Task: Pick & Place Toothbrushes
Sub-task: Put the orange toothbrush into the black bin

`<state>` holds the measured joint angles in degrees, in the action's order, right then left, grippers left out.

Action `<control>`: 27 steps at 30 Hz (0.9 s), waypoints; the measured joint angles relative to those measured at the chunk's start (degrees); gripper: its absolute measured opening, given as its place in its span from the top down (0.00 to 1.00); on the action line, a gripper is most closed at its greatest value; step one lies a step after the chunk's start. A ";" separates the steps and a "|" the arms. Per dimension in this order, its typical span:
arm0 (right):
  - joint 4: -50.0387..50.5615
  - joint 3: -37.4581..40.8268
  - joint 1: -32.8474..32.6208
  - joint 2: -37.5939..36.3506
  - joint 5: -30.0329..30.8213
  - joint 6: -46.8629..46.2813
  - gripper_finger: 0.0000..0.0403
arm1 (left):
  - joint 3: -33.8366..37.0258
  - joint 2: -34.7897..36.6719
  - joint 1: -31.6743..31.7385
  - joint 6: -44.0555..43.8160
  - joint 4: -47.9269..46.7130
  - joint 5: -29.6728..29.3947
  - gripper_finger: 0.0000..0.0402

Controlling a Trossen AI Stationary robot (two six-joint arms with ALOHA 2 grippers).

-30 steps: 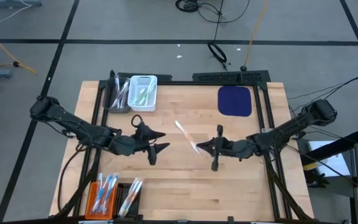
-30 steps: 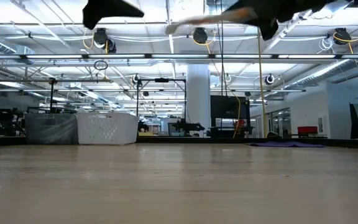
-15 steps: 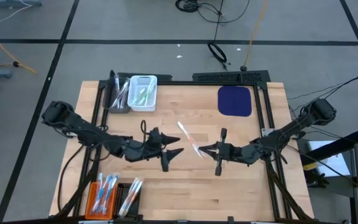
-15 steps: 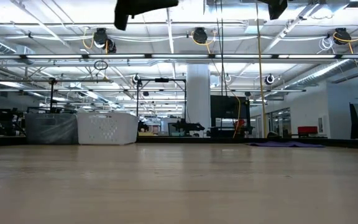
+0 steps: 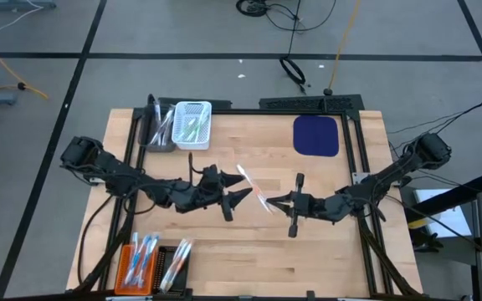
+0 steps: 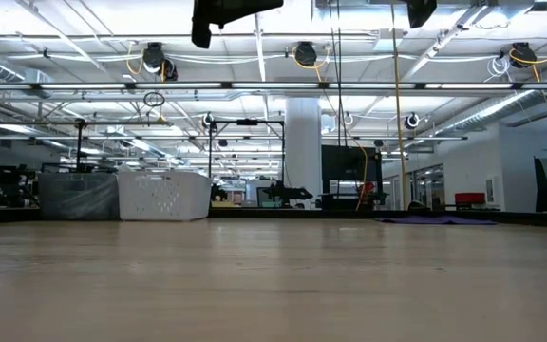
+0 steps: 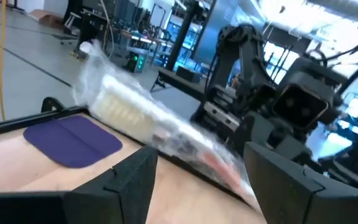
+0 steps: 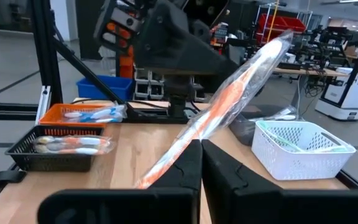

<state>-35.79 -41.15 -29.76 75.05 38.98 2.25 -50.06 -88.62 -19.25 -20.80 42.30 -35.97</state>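
In the middle of the frame, the right gripper [image 5: 272, 201] fingers pinch a wrapped toothbrush [image 5: 253, 185]; the left gripper [image 5: 239, 199] fingers are spread beside it.

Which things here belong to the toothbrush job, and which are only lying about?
Job: wrapped toothbrush in shut right gripper; open left gripper; white basket; grey basket; orange basket; black basket.

Lying about: blue mat; floor cables.

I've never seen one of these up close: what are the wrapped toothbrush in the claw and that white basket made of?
The toothbrush held by the right claw looks like orange plastic sealed in a thin, clear, glossy film: the wrapper crinkles and catches glints. The white basket looks like rigid molded plastic, matte, with a regular grid of small holes in its walls.
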 joint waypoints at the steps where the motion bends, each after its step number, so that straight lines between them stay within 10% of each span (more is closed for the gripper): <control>1: -0.12 0.00 0.00 0.00 0.00 0.00 1.00 | -0.01 0.00 0.15 -0.09 0.45 -0.02 0.39; 15: -0.42 0.00 0.00 -0.02 -0.07 0.00 1.00 | -0.02 0.00 2.04 0.58 3.50 4.48 0.42; 27: -0.17 0.00 0.00 -0.02 -0.09 -0.01 1.00 | -0.02 0.00 2.04 4.00 4.36 5.13 0.94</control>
<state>-35.96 -41.15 -29.76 75.02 38.89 2.24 -50.09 -88.62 -17.21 -16.80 46.66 -30.83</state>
